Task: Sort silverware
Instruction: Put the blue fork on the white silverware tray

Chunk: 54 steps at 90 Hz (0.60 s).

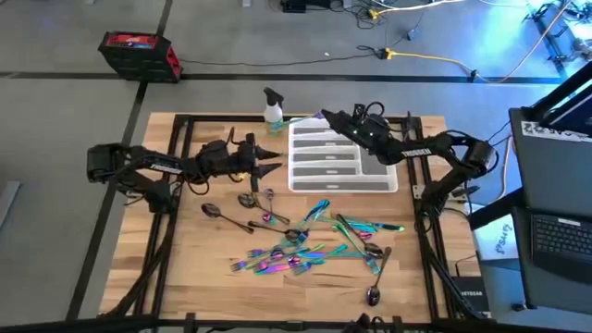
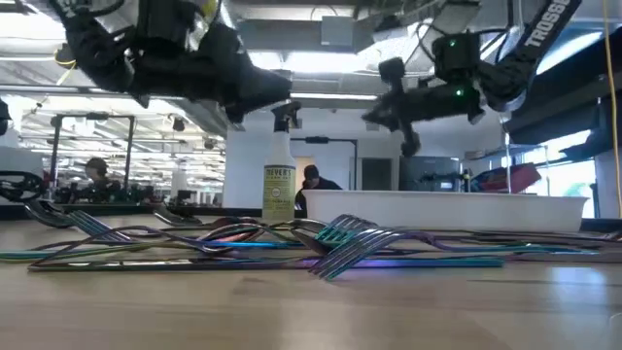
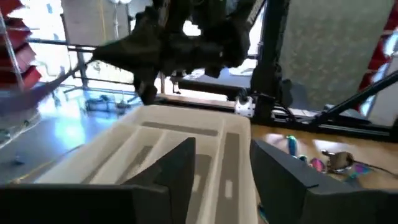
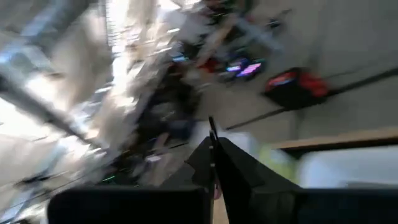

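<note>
Above the tray's (image 1: pixel 393 181) far corner, right hand (image 1: pixel 326 117) pinches one utensil (image 4: pixel 212 149), silverware (image 1: pixel 314 242) overlapping

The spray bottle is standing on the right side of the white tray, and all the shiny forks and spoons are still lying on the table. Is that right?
Not quite. In the high view the spray bottle stands by the left end of the white tray, not the right. Nor are all the shiny forks and spoons on the table: the right hand holds one, and the others lie scattered on the table in front of the tray.
</note>
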{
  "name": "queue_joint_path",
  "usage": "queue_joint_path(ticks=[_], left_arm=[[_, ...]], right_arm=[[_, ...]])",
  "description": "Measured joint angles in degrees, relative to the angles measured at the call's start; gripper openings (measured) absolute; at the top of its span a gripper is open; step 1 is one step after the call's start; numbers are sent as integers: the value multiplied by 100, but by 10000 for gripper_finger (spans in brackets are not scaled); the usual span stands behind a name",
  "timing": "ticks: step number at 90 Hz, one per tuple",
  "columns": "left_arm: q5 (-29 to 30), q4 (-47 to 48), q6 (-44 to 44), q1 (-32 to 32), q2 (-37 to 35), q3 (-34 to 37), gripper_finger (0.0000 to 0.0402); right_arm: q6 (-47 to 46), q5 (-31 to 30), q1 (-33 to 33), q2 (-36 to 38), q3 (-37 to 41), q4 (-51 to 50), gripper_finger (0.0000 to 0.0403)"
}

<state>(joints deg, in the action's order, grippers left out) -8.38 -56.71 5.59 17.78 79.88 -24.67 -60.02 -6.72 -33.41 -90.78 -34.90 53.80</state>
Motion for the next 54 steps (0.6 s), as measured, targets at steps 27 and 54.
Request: queue_joint_path(ticks=[27, 54], left_arm=[[-424, 202, 209, -134, 0, 63, 138], [-611, 214, 194, -206, 0, 63, 138]], right_arm=[[186, -1640, 164, 0, 8, -1314, 0], [316, -2237, 157, 0, 8, -2135, 0]])
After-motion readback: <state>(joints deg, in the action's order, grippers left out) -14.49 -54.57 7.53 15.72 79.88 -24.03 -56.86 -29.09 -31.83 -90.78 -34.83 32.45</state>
